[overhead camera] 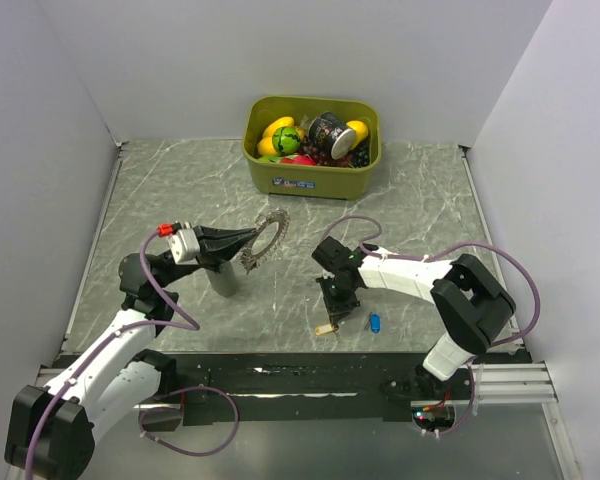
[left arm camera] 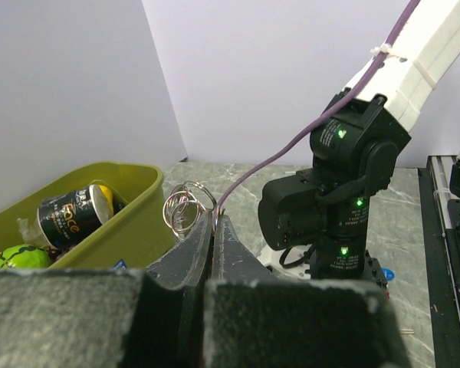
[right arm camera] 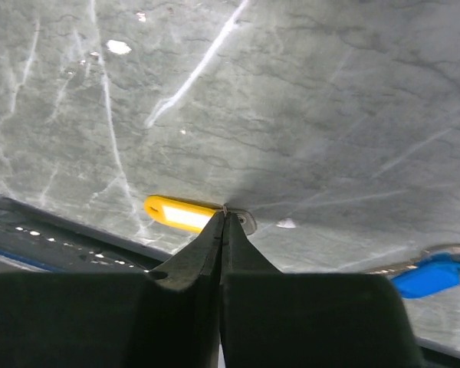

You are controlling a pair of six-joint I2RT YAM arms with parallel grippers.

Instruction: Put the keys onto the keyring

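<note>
right wrist view shows us the nearest part of the work: the right gripper [right arm camera: 223, 220] has its two fingers pressed together, and their tips meet just where the yellow key [right arm camera: 180, 213] joins its small metal part, low on the table [right arm camera: 307, 115]. we judge that the key is pinched there, but the hold looks very thin. the blue key [right arm camera: 433, 274] lies near it on the right, close to the near edge, and nothing touches it. a little farther, the left gripper [overhead camera: 242, 243] is closed on the keyring [overhead camera: 267, 235] and holds it up above the table, well apart from the yellow key; from the left wrist its loops stand out beyond the closed tips. farthest, at the back wall, stands the olive bin [overhead camera: 310, 178] with mixed things, which has no part in this. the step in hand, as we judge, is to lift the yellow key and bring it to the ring. to do it well we should lift slowly and straight, so that the tag does not turn or slip out from the tips, and see that the key's eye is not covered by the fingers. the left arm should hold the ring quiet and present its opening toward the coming key. whether the ring is open at some place, we cannot tell.
</note>
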